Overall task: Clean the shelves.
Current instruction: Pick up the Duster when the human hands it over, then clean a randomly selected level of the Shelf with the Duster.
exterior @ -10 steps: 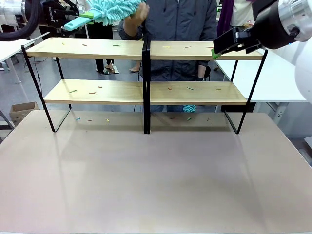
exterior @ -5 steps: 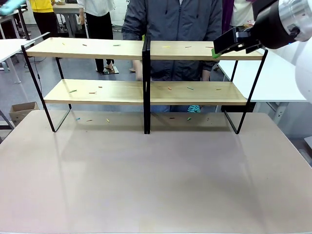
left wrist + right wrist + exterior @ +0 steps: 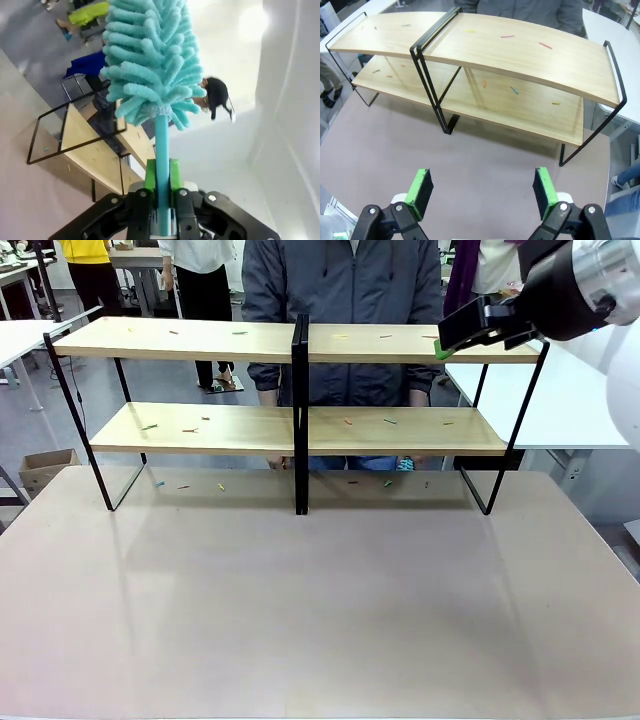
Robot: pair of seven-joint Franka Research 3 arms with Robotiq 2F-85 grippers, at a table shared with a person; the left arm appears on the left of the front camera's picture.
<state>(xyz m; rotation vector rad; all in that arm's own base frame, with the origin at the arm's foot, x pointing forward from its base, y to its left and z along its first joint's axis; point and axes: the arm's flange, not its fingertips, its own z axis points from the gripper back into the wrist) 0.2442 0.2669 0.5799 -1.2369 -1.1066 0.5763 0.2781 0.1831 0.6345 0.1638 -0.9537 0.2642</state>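
Two-tier shelves [image 3: 220, 428] stand across the upper frame on the desk [image 3: 320, 620]. My left gripper [image 3: 161, 176] pinches a teal duster [image 3: 150, 60] by its handle; my right gripper [image 3: 446, 340] hangs spread at upper right.

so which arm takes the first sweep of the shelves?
Left. The left gripper is shut on the teal duster, by its handle. The right gripper is open and empty, near the top board of the shelves.
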